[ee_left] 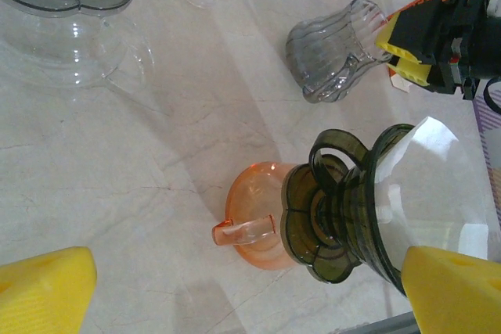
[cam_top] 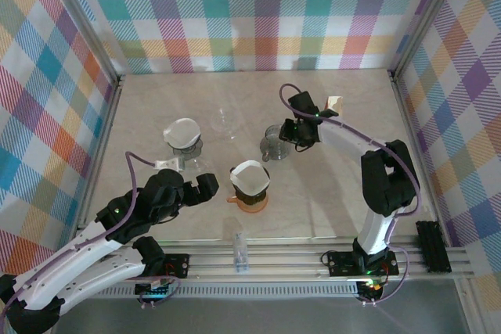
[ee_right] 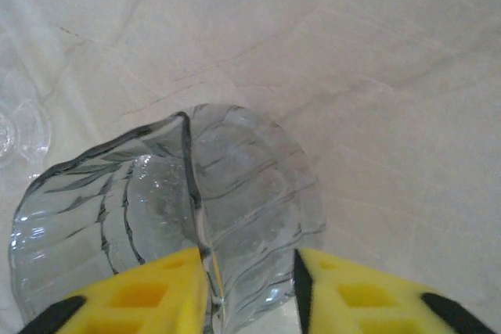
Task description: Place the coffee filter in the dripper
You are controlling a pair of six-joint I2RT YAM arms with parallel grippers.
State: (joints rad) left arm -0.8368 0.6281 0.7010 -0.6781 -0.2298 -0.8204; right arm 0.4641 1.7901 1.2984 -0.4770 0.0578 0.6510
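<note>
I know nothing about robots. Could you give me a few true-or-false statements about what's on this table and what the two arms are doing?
1. The dark dripper on the orange cup has a white paper filter in it. True.
2. The left gripper has its jaws clamped on the orange cup. False: its jaws stand wide open, holding nothing.
3. The right gripper is at the grey glass cup, with a jaw on either side of its wall. True.
4. The grey dripper holds a paper filter. True.
</note>
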